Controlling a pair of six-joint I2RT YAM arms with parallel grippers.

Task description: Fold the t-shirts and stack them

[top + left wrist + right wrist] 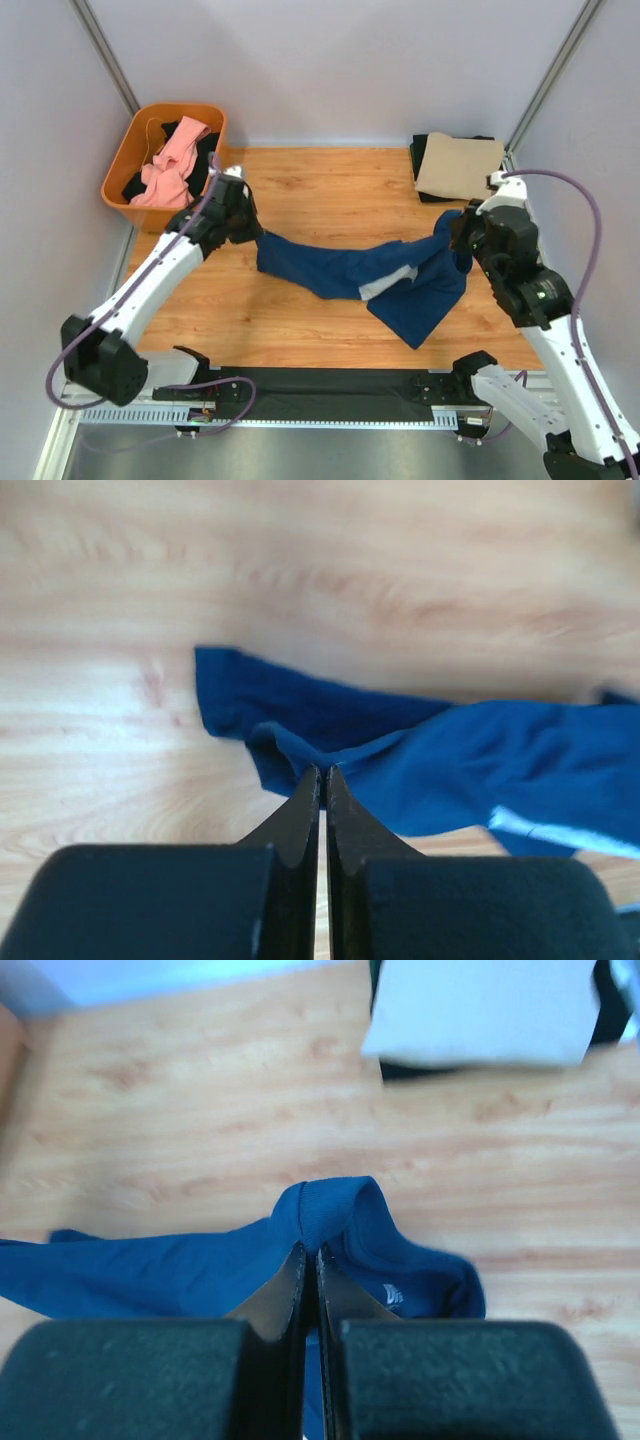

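A navy blue t-shirt (400, 290) hangs stretched between both grippers over the wooden table, sagging in the middle, with a pale patch (390, 283) showing. My left gripper (256, 236) is shut on its left edge; in the left wrist view the fingertips (322, 772) pinch the hem of the blue cloth (480, 760). My right gripper (458, 238) is shut on a corner of the shirt, its jaws (310, 1250) closed on the fold. A folded tan t-shirt (460, 165) lies on a black one (420, 160) at the back right.
An orange basket (120, 165) stands at the back left with a pink tee (170, 170) and black cloth (203, 160) in it. Grey walls close in on three sides. A black rail (330, 385) runs along the near edge.
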